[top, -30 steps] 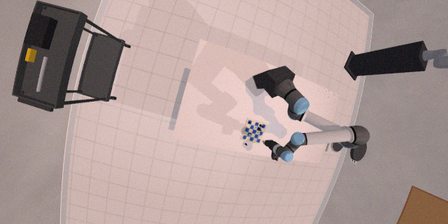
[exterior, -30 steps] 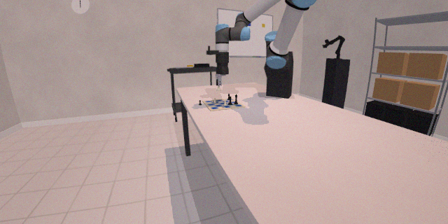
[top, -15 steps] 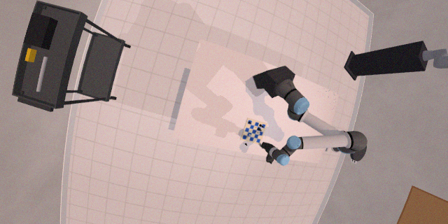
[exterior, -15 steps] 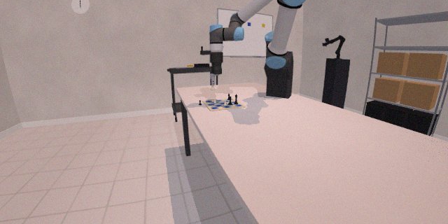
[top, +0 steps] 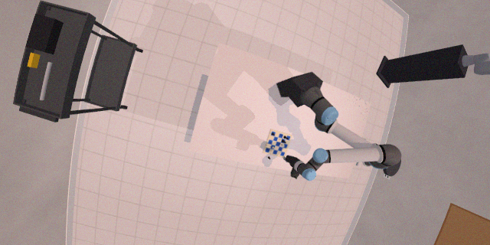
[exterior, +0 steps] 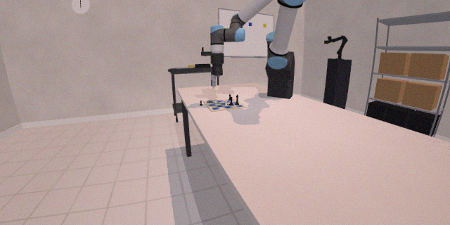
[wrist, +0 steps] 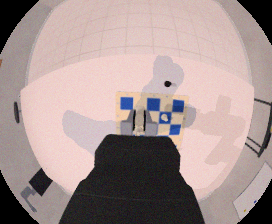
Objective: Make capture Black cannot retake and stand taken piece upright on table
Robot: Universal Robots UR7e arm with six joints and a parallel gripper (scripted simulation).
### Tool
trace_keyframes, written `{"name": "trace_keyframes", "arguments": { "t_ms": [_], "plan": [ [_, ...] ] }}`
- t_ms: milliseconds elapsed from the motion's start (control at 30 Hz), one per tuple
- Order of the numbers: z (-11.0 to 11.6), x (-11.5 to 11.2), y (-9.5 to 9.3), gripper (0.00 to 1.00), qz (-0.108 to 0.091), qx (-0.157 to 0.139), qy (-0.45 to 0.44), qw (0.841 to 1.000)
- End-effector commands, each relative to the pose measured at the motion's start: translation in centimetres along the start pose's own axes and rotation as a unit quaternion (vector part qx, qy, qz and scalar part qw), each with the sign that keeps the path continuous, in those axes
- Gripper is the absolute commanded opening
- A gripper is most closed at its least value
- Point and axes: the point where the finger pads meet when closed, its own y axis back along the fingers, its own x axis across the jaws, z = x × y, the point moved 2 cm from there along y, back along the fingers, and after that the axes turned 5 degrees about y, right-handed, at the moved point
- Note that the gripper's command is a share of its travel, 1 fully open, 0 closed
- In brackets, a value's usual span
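A small chessboard [exterior: 219, 109] [top: 271, 135] [wrist: 122, 99] with blue and cream squares lies near the table's far left edge. Two tall black pieces [exterior: 237, 100] stand at its right side. A small black piece [exterior: 200, 103] [top: 269, 157] [wrist: 167, 83] stands upright on the table just off the board. My gripper [exterior: 213, 83] [top: 288, 158] [wrist: 139, 116] hangs above the board's near-left part and is shut on a pale white piece [exterior: 213, 86], lifted clear of the squares. The wrist view shows another white piece [wrist: 164, 116] on a blue square.
The table [exterior: 316, 148] stretches wide toward the front right. A dark side cart [exterior: 190, 70] stands behind the table's far corner. The arm's base pedestal [exterior: 280, 77] stands behind the board. Shelves with boxes [exterior: 411, 74] are far right.
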Motion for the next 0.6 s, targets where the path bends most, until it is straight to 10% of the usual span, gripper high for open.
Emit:
{"name": "trace_keyframes", "arguments": {
  "t_ms": [0, 567],
  "plan": [
    [0.0, 0.0, -0.7, 0.0, 0.0, 0.0, 0.0, 1.0],
    [-0.1, 0.0, -6.0, 0.0, 0.0, 0.0, 0.0, 1.0]
  ]
}}
